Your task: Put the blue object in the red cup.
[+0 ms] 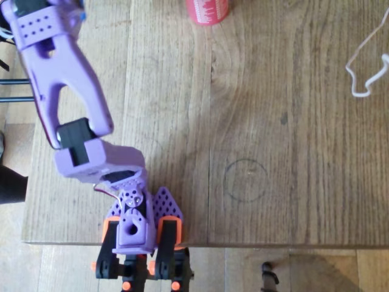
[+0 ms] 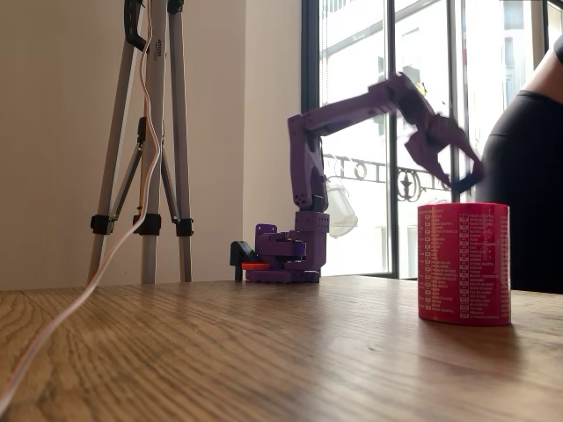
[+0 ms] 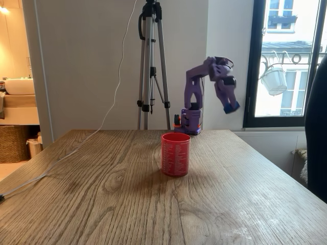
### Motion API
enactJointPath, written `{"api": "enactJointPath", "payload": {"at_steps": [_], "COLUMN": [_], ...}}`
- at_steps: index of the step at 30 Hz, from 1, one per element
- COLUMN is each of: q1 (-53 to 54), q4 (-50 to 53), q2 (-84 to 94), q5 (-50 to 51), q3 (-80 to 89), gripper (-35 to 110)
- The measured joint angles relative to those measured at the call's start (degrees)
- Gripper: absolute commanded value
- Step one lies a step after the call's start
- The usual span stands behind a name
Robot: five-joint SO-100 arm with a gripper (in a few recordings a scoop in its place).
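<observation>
Wooden table [image 3: 102, 204] fills the foreground in both fixed views, grain running toward the far end. Purple arm [image 2: 352, 110] next biggest, base clamped at the table's far edge, upper links reaching up and forward; in the overhead view [image 1: 61, 67] it runs down the left side from the top corner to its orange-trimmed base. Tripod [image 3: 152, 66] stands behind the table, white cable [image 3: 76, 148] trailing across the top. Red cup [image 3: 175, 154] upright mid-table, white print on its side, well apart from the base; overhead shows it at the top edge [image 1: 206, 11]. Gripper [image 2: 464, 183] is raised well off to the side of the cup, fingers clamped on the blue object [image 3: 231, 108], held in the air, not inside the cup
</observation>
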Motion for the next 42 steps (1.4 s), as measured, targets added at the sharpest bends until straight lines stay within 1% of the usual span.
{"api": "enactJointPath", "payload": {"at_steps": [3,6,10,14,16,18,22,26,32,38,42], "q1": [7.65,15.38,18.81,25.58,27.60,27.86,30.76,30.50,30.06,24.43,23.91], "q4": [-6.24,-12.30,-16.17,-23.29,-24.96,-26.46,-33.40,-36.04,-35.86,-33.57,-33.75], "q2": [-0.35,-3.69,-5.54,-12.57,-13.97,-14.50,-18.54,-19.42,-19.34,-19.34,-19.60], "q5": [-10.11,-16.44,-19.78,-23.29,-24.26,-25.40,-28.65,-30.23,-31.11,-32.17,-32.17], "q3": [-0.35,-0.35,-0.53,-1.05,-0.97,-0.97,-0.62,-0.62,-0.62,0.44,0.44], "gripper": [1,1,1,1,1,1,1,1,1,1,1]}}
